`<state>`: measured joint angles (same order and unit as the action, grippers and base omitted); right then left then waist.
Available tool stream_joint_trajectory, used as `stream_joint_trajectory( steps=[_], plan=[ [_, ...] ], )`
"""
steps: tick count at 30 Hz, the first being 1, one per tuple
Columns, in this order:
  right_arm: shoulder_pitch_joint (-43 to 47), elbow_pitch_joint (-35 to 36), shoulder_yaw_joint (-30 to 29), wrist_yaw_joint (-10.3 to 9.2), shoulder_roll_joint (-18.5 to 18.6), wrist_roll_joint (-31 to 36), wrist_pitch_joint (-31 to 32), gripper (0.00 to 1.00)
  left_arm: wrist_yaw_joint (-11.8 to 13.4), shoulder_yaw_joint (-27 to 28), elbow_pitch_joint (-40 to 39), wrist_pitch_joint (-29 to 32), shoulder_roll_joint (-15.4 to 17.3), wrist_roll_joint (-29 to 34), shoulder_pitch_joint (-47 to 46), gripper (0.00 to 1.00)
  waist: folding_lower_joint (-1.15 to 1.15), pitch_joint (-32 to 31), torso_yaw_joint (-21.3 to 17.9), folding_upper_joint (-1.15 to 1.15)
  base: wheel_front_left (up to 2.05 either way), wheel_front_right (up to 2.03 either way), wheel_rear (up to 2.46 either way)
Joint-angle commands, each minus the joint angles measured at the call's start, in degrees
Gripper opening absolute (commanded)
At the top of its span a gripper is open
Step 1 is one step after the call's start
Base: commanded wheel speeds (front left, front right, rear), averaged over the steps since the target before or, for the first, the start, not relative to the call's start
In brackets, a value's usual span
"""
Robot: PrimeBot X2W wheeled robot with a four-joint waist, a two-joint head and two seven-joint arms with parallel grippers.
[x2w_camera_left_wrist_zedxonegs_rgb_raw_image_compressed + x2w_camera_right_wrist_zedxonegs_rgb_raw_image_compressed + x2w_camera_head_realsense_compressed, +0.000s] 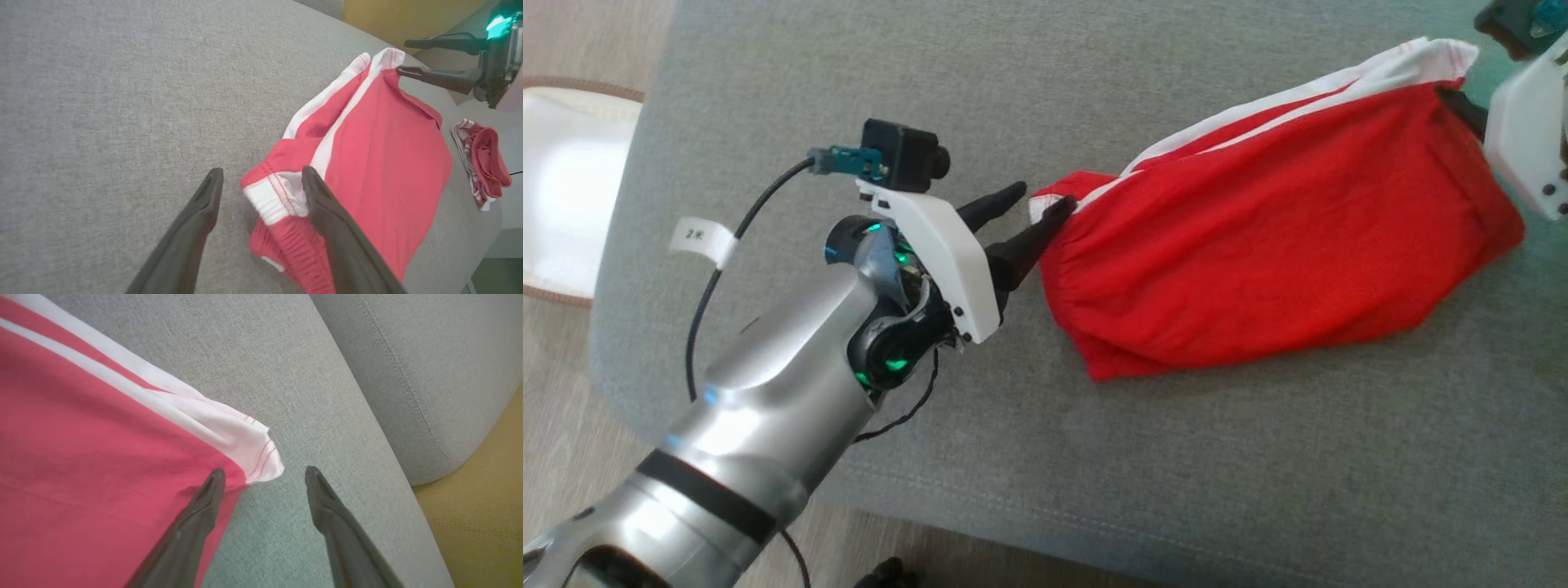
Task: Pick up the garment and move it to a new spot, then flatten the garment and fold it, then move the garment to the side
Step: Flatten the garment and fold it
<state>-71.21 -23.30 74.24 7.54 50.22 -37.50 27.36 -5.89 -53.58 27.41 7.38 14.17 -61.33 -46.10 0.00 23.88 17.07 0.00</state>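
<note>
A red garment (1274,229) with white side stripes lies loosely flattened on the grey cushion (1094,457). My left gripper (1041,198) is open at its left corner. In the left wrist view the white hem corner (278,196) lies between the spread fingers of the left gripper (262,171), and one finger (327,212) rests over the cloth. My right gripper (264,470) is open at the garment's (81,457) far right corner. One of its fingertips (216,477) touches the red cloth, and the other stands over bare cushion.
A second red and white cloth (482,163) lies bunched near the cushion's edge. A pale mat with a brown rim (564,188) lies on the floor to the left. Another grey cushion (429,375) and a yellow surface (482,518) lie beyond the right corner.
</note>
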Motion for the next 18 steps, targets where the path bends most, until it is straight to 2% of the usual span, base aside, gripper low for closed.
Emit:
stream_joint_trajectory(
  steps=[1,9,18],
  plan=[
    [-0.03,0.06,-0.89,-0.05,0.28,0.66,-0.65,1.00,-0.18,2.07,-0.75,-0.86,1.39,0.45,-2.34,1.00,0.00,-0.31,-0.47,0.00,0.00,0.00,0.00],
    [0.73,-4.66,-0.89,-0.05,-2.31,0.37,-4.91,1.00,0.47,2.51,2.54,-3.17,3.53,1.59,-1.47,1.00,0.00,-3.72,-3.97,0.00,0.00,0.00,0.00],
    [1.76,-11.27,-0.89,-0.05,-6.74,-5.91,-12.30,1.00,2.06,3.84,4.01,-4.83,6.76,1.20,0.86,1.00,0.00,-9.54,-9.15,0.00,0.00,0.00,0.00]
  ],
)
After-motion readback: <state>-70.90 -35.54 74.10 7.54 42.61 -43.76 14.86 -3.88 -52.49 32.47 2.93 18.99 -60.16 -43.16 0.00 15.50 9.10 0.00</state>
